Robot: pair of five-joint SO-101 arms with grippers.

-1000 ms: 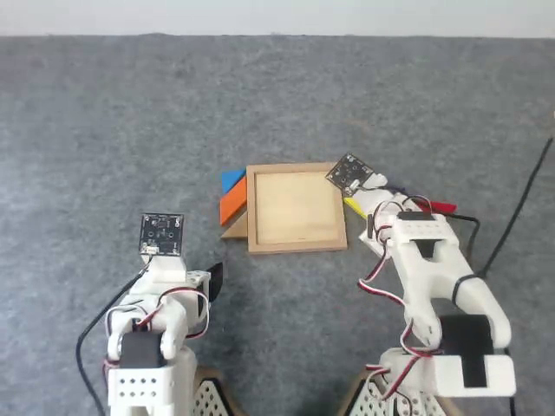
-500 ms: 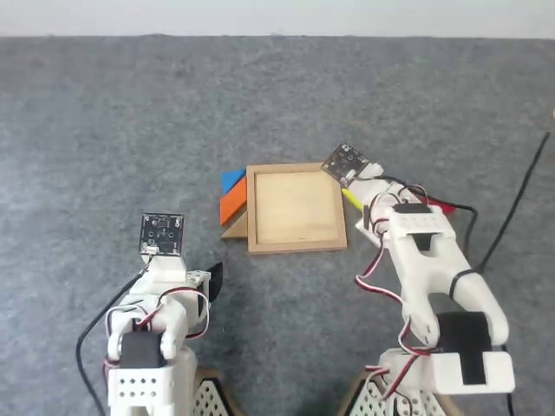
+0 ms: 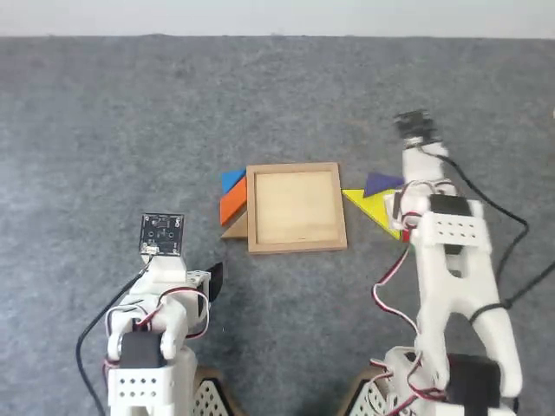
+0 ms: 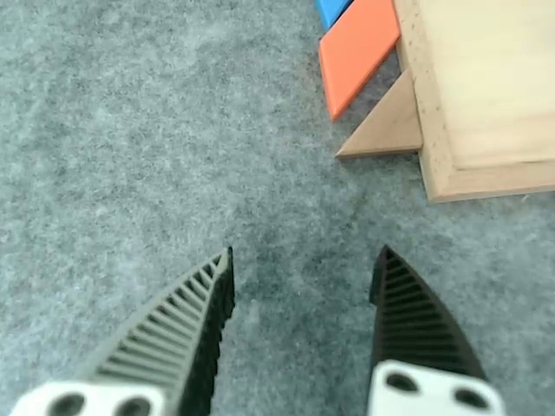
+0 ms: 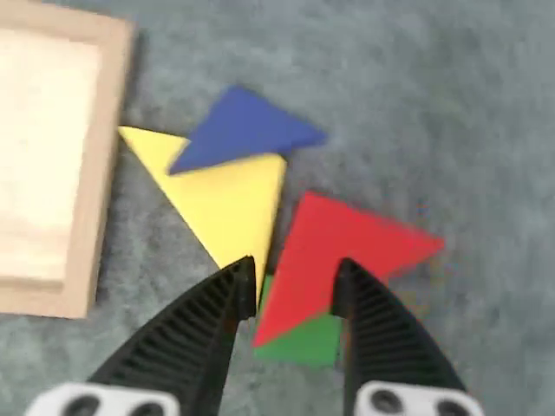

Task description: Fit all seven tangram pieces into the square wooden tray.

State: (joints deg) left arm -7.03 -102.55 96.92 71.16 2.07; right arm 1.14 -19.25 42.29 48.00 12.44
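**Tray empty, pieces split to either side of it**

The square wooden tray [image 3: 295, 168] lies flat on the grey mat [image 3: 95, 104] with nothing inside it. All the pieces that can be seen lie outside its rim.

Against the tray's left edge sit three pieces in a column. A light blue piece [image 3: 231, 179] is by the far corner, an orange piece [image 3: 232, 206] is next to it, and a plain wood triangle [image 3: 236, 229] is at the near corner, touching the rim. The left gripper [image 4: 303, 290] hovers over bare mat nearer the robot than that corner, well apart from the wood triangle [image 4: 390, 130]. Its jaws are spread wide and hold nothing.

Off the tray's right edge lies a second cluster. A yellow triangle [image 5: 230, 195] points one corner at the rim [image 5: 97, 173]. A dark blue triangle [image 5: 243, 130] lies across the yellow triangle's far edge, seemingly overlapping it. A red triangle [image 5: 347, 243] is just beside the yellow one on the side away from the tray, and it covers part of a green piece [image 5: 303, 342].

The right gripper [image 5: 290, 277] hangs over this cluster with its jaws a little apart and nothing clamped. The red triangle's near corner shows in the gap between them, and one fingertip [image 5: 238, 282] sits over the yellow triangle's point. Whether the tips touch any piece cannot be told.

From above, the right arm [image 3: 447, 251] hides most of the red and green pieces and the yellow triangle's outer corner
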